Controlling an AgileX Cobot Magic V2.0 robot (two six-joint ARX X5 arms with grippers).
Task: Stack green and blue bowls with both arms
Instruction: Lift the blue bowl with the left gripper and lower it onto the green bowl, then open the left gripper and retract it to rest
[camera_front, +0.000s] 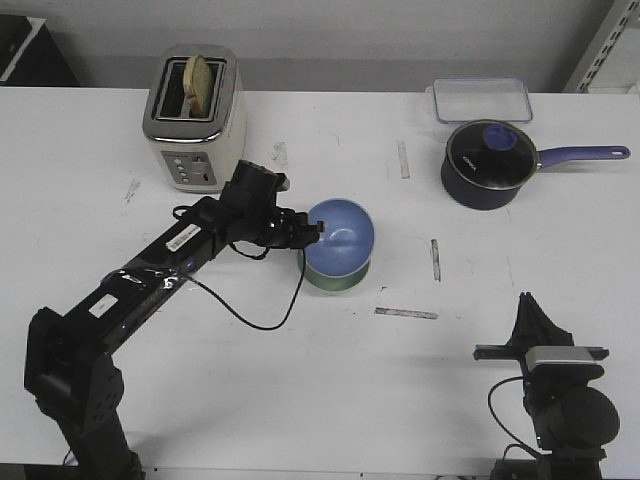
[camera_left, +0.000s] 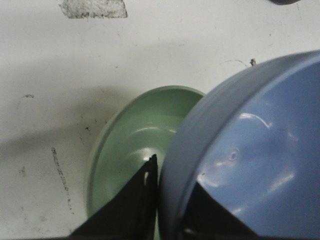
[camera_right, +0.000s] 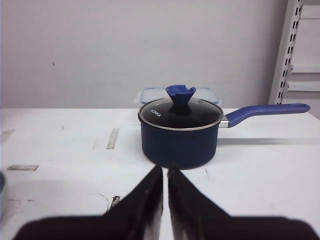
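Note:
The periwinkle blue bowl (camera_front: 340, 237) is held tilted over the mint green bowl (camera_front: 335, 281), which sits on the table under it with only its lower rim showing. My left gripper (camera_front: 318, 229) is shut on the blue bowl's left rim. In the left wrist view one finger is outside and one inside the blue bowl (camera_left: 250, 150), and the green bowl (camera_left: 135, 145) lies open below. My right gripper (camera_front: 528, 305) rests near the front right of the table, empty, jaws nearly together (camera_right: 165, 169).
A cream toaster (camera_front: 195, 120) with bread stands at the back left. A navy saucepan (camera_front: 487, 163) with a glass lid and a clear lidded container (camera_front: 480, 98) sit at the back right. Tape marks dot the white table (camera_front: 300, 380).

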